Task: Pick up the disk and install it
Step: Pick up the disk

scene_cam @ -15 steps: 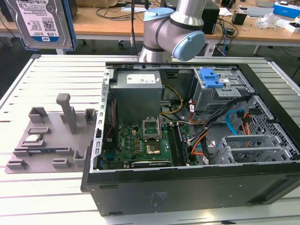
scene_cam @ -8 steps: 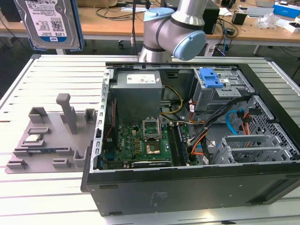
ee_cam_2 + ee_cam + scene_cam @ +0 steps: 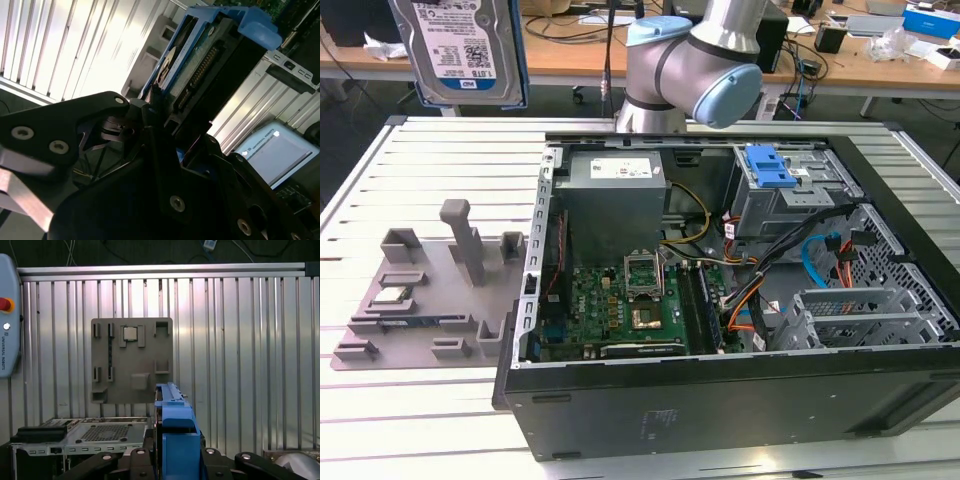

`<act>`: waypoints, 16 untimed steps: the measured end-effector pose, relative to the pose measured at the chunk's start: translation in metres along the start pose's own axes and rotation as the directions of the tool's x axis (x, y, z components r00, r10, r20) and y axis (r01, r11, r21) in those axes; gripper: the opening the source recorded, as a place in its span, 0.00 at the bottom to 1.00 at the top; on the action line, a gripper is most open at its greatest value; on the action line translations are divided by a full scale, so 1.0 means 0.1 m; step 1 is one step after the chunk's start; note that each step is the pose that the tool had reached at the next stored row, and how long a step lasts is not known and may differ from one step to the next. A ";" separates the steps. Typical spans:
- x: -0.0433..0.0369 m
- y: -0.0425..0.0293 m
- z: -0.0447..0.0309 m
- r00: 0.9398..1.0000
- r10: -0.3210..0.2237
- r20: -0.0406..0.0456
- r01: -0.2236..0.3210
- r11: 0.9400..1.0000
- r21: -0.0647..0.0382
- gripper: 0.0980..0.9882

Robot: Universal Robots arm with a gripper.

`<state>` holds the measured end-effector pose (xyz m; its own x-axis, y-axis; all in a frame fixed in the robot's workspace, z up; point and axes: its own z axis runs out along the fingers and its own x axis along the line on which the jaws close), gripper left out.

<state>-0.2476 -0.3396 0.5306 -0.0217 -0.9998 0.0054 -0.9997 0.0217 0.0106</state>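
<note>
The disk (image 3: 466, 48), a silver hard drive with a white-and-blue label in blue carrier rails, hangs high above the table's far corner at the exterior view's left, label facing the camera. In the second wrist view the disk (image 3: 200, 65) stands edge-on with its connector row showing, and my gripper (image 3: 172, 125) is shut on it with black fingers on both sides. In the first wrist view the blue carrier of the disk (image 3: 172, 422) rises from between the jaws of my gripper (image 3: 175, 457), above the grey fixture plate.
An open computer case (image 3: 880, 370) lies on the slatted aluminium table (image 3: 360, 190), with a blue-latched drive cage (image 3: 770, 170) at its far right. A grey fixture plate (image 3: 430, 300) holding a small silver chip (image 3: 388, 295) sits beside the case. The arm's base (image 3: 660, 70) stands behind.
</note>
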 end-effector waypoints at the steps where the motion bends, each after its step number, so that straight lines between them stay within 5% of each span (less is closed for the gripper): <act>1: -0.001 -0.026 0.000 1.000 0.000 0.000 0.000 1.000 0.000 0.30; 16: -0.012 -0.510 -0.006 1.000 0.000 0.000 0.000 1.000 0.000 0.30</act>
<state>-0.1966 -0.3395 0.5306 -0.0218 -0.9997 0.0055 -0.9997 0.0219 0.0107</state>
